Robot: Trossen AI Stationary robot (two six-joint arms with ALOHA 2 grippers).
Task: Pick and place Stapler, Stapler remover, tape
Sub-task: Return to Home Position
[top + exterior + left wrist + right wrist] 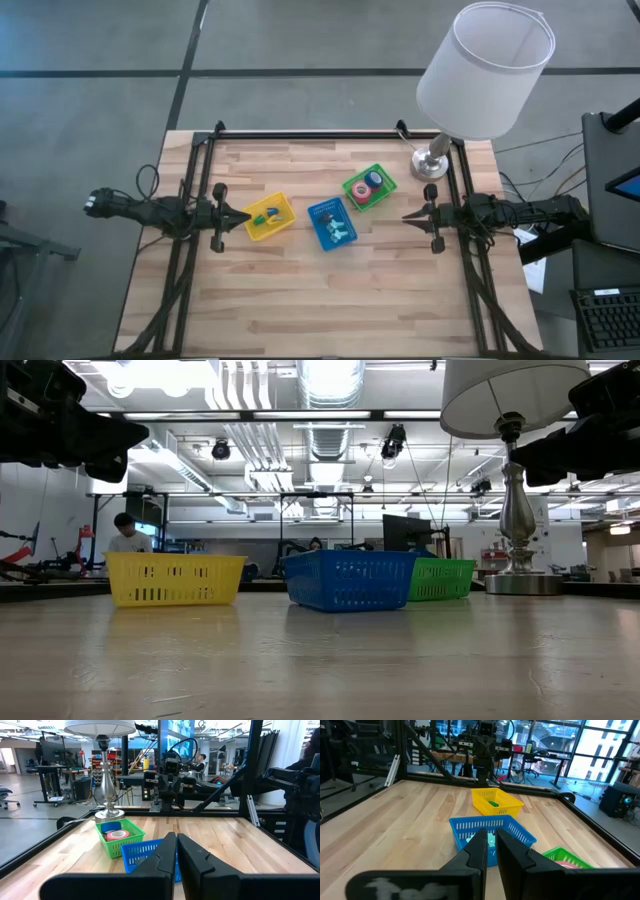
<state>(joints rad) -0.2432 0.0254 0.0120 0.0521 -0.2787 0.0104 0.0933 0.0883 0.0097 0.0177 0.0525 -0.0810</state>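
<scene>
Blue bin [313,226] is sitting mid-tabletop, with the yellow bin [276,231] beside it toward the left edge. Left gripper [244,215] and right gripper [406,216] are hovering in from opposite side edges, fingers pressed together, gripping nothing. Farther back, tape rolls [368,184] are lying inside the green bin [387,177]. Lamp [480,75] is standing at the back right corner.

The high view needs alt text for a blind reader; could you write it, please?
A yellow bin, blue bin and green bin with tape rolls sit on a wooden table between the empty left gripper and right gripper; a white lamp stands nearby.
</scene>
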